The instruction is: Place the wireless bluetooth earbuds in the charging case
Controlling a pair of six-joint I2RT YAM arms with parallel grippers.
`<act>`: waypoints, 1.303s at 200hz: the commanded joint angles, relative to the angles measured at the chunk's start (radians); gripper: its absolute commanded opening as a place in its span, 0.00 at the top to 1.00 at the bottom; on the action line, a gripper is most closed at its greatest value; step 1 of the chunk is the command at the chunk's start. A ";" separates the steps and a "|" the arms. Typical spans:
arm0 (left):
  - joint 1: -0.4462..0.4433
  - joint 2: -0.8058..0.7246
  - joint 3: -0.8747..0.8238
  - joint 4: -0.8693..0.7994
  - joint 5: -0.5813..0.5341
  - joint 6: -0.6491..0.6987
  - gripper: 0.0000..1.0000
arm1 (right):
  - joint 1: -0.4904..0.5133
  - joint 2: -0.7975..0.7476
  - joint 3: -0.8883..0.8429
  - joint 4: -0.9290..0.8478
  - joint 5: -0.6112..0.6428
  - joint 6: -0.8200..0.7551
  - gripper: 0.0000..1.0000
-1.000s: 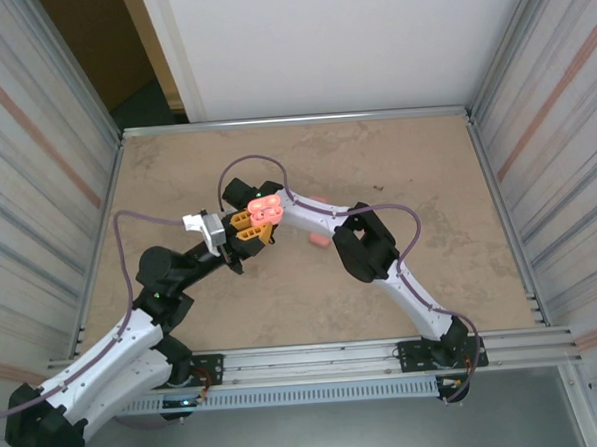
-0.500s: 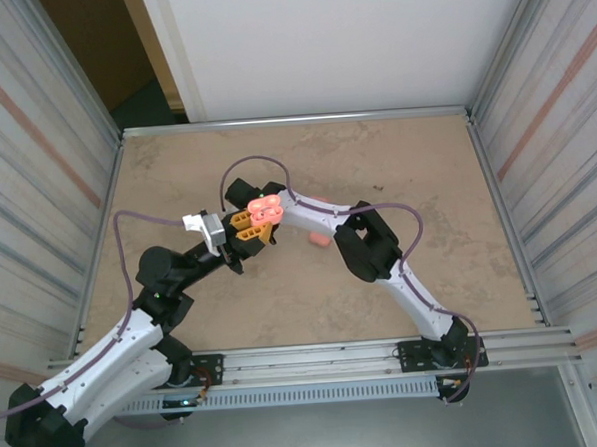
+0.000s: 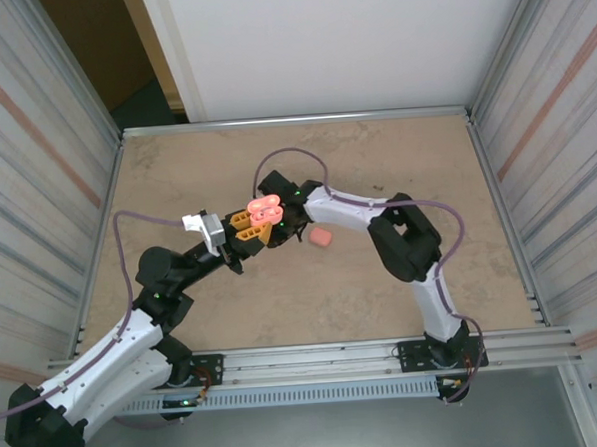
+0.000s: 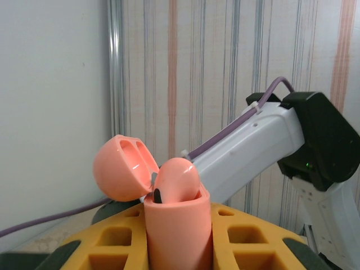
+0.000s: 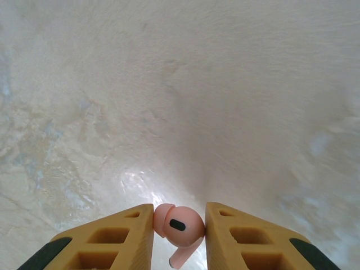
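Gripping the open pink charging case [image 4: 179,242] upright above the desk [image 3: 176,170], your left jaws show its lid [image 4: 121,169] flipped left and one earbud [image 4: 175,181] poking from its top. Your right jaws, well below, pinch a second earbud [image 5: 178,224]. A small pink piece [image 3: 320,238] lies on the desk.

Could not see the lower body of the charging case [image 4: 179,233] in the left wrist view: sunk between the yellow fingers [image 4: 115,247] of the left gripper [image 4: 179,215] and cut by the bottom edge. Could not identify the small pink piece [image 3: 321,238] on the table [image 3: 176,170] from above: too small. In the right wrist view, could not make out the end of the held earbud [image 5: 177,225]'s stem at the bottom edge; lost the bases of the right gripper [image 5: 179,216]'s fingers there too; saw the table only as a blur.
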 commanded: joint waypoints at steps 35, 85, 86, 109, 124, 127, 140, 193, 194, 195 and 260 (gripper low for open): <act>-0.009 0.050 -0.028 0.113 -0.029 -0.020 1.00 | -0.073 -0.295 -0.257 0.192 0.050 0.104 0.72; -0.009 0.143 -0.029 0.198 -0.026 -0.048 1.00 | -0.140 -0.513 -0.446 0.296 0.031 0.142 0.72; -0.009 0.144 -0.031 0.201 -0.026 -0.048 1.00 | -0.142 -0.518 -0.451 0.301 0.027 0.143 0.72; -0.009 0.187 -0.040 0.266 -0.025 -0.070 1.00 | -0.192 -0.611 -0.542 0.371 -0.044 0.183 0.72; -0.009 0.209 -0.041 0.285 -0.022 -0.074 1.00 | -0.215 -0.670 -0.583 0.380 -0.052 0.193 0.72; -0.009 0.212 -0.041 0.289 -0.022 -0.075 1.00 | -0.220 -0.681 -0.591 0.383 -0.055 0.193 0.72; -0.009 0.233 -0.044 0.317 -0.021 -0.080 1.00 | -0.241 -0.734 -0.633 0.406 -0.079 0.198 0.72; -0.009 0.312 -0.057 0.424 -0.014 -0.105 1.00 | -0.327 -0.959 -0.776 0.475 -0.121 0.259 0.73; -0.009 0.315 -0.057 0.424 -0.015 -0.105 1.00 | -0.327 -0.964 -0.778 0.475 -0.120 0.259 0.73; -0.009 0.316 -0.057 0.426 -0.015 -0.104 1.00 | -0.328 -0.969 -0.780 0.475 -0.119 0.259 0.73; -0.009 0.428 -0.054 0.526 -0.003 -0.120 1.00 | -0.336 -1.260 -0.836 0.455 -0.063 0.300 0.73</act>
